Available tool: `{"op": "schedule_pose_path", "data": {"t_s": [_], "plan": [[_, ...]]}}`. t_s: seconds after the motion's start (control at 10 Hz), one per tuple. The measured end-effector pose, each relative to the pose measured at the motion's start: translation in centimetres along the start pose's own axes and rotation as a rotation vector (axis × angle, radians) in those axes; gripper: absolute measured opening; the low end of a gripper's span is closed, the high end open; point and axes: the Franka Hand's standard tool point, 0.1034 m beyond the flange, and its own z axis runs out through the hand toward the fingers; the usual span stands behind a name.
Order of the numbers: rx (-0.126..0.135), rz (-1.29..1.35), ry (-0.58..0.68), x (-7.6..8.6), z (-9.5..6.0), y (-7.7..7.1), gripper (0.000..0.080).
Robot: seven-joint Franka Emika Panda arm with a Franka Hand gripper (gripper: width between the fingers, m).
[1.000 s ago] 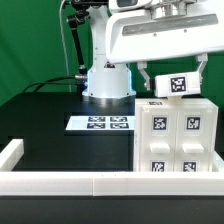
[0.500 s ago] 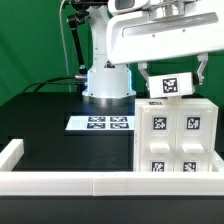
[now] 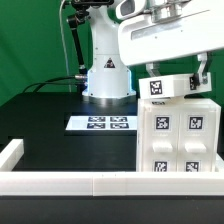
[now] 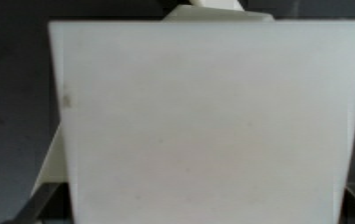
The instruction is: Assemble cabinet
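The cabinet's large white box body (image 3: 178, 135) stands at the exterior view's right, with several tag markers on its front. My gripper (image 3: 172, 78) hangs just above its top and is shut on a small white panel block (image 3: 170, 87) that bears more than one tag. The block looks slightly tilted and sits at or just over the body's top edge. In the wrist view the block's plain white face (image 4: 209, 120) fills nearly the whole picture. One finger (image 4: 49, 175) shows at each side of it.
The marker board (image 3: 101, 123) lies on the black table in front of the robot base (image 3: 107, 75). A low white border rail (image 3: 70, 183) runs along the front edge and up the exterior view's left side. A green backdrop stands behind.
The gripper and the panel block have turned above the cabinet body. The block's front tag now sits further left, and the block tilts a little.
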Motion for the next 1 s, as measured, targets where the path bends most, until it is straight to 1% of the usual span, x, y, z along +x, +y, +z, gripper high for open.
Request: {"op": "schedule_pose_path", "data": {"t_s": [0.2, 0.7, 1.0], "plan": [[0.010, 0.148, 0.000, -0.08, 0.03, -0.20, 0.0561], [0.021, 0.361, -0.008, -0.38, 0.09, -0.68, 0.0561], [0.056, 0.639, -0.026, -0.39, 0.10, -0.78, 0.0561]]}}
